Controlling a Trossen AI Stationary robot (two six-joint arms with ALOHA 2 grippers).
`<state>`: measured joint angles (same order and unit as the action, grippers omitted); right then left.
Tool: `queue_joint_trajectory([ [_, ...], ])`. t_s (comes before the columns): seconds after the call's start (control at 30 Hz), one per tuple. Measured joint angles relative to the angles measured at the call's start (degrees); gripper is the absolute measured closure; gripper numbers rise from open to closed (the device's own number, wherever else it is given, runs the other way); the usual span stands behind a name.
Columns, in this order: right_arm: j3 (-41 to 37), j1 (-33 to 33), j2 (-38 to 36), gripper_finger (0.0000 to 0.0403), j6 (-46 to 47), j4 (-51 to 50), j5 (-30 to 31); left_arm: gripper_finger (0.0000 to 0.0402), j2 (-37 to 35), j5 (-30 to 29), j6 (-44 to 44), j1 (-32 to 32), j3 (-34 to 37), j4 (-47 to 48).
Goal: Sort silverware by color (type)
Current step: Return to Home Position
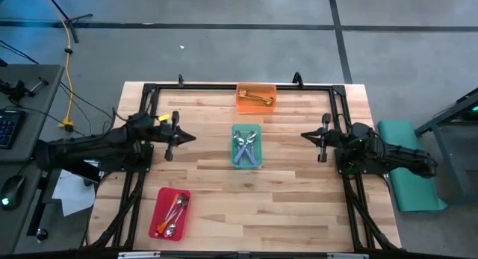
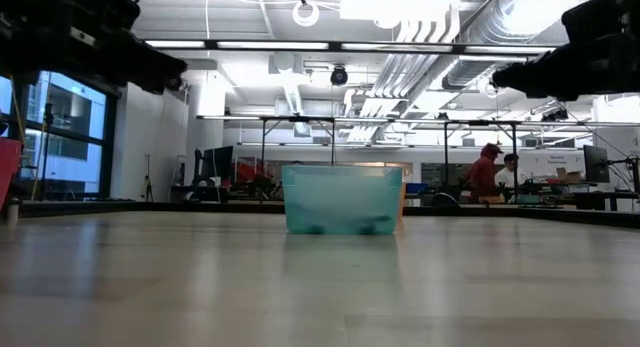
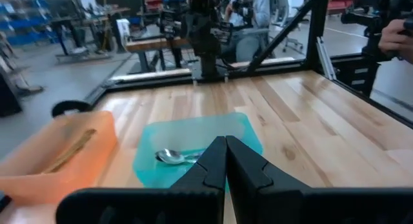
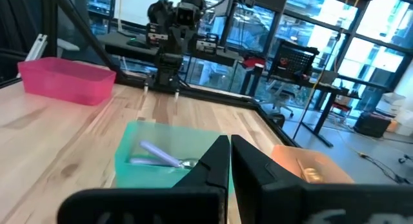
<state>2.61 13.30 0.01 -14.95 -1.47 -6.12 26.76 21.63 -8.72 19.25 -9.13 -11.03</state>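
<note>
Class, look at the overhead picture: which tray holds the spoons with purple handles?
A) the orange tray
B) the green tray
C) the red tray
B: in the high view the purple-handled spoons lie inside the green tray, and the right wrist view shows a purple handle there too.

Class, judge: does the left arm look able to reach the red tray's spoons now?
Probably yes: the left gripper hangs shut above the table, the spoons lie uncovered in the red tray on that arm's side, nothing between.

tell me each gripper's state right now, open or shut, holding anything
Left dark two-finger gripper: shut, holding nothing.
Right dark two-finger gripper: shut, holding nothing.
</note>
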Motion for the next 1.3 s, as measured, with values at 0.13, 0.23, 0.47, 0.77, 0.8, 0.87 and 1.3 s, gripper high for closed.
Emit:
queue_joint_trajectory([
  [0.13, 0.0, 1.0, 0.0, 0.0403, 0.0, 0.9, 0.0, 0.0401, -7.6, -0.2, -0.4, 1.0, 0.0, 4.7],
  [0.23, 0.0, 2.2, 0.0, 0.0403, 0.9, 1.6, 0.1, 0.0401, -13.2, -0.2, -0.5, 1.8, 0.0, 7.8],
  [0.47, -2.0, 4.8, 0.3, 0.0403, 2.2, 8.0, 1.1, 0.0401, -23.1, -1.4, 0.3, 2.2, 0.0, 9.7],
  [0.77, -2.0, 7.7, 0.3, 0.0403, 5.2, 7.0, 3.1, 0.0401, -26.0, -5.7, 3.1, 2.2, 8.4, 0.9],
  [0.8, -2.0, 8.0, 0.3, 0.0403, 5.5, 6.8, 3.2, 0.0401, -25.9, -6.5, 2.8, 2.2, 8.4, 1.9],
  [0.87, -2.1, 8.5, 0.3, 0.0403, 5.7, 6.0, 3.3, 0.0401, -26.0, -7.4, 1.9, 2.2, 8.5, 4.3],
  [1.3, -2.1, 12.0, 0.9, 0.0403, 9.4, 2.4, 7.2, 0.0401, -25.9, -10.8, 2.9, 2.2, 8.5, 8.8],
])
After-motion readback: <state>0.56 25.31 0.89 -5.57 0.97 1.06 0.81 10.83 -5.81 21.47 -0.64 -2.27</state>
